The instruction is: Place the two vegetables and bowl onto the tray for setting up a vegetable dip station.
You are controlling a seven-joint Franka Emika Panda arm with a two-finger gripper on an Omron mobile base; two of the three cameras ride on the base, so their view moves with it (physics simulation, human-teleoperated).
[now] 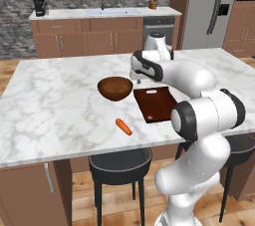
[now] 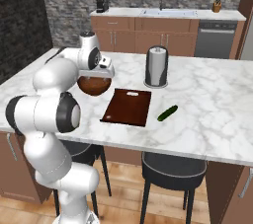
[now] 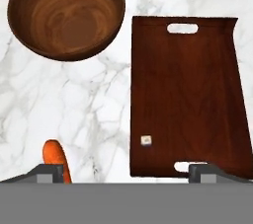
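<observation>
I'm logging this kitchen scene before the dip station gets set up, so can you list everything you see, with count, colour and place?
bowl: one, dark brown wood, on the island counter, left of the tray, empty.
tray: one, dark reddish-brown board with handle slots, on the counter, nothing on it but a tiny pale speck.
carrot: one, orange, on the counter near the front edge, apart from the bowl and tray.
cucumber: one, dark green, on the counter to the right of the tray.
canister: one, silvery grey with dark top, upright behind the tray.
stools: two, black, under the island's edge.
island counter: one, white marble.
gripper: one, open, hanging above the tray and bowl.
</observation>
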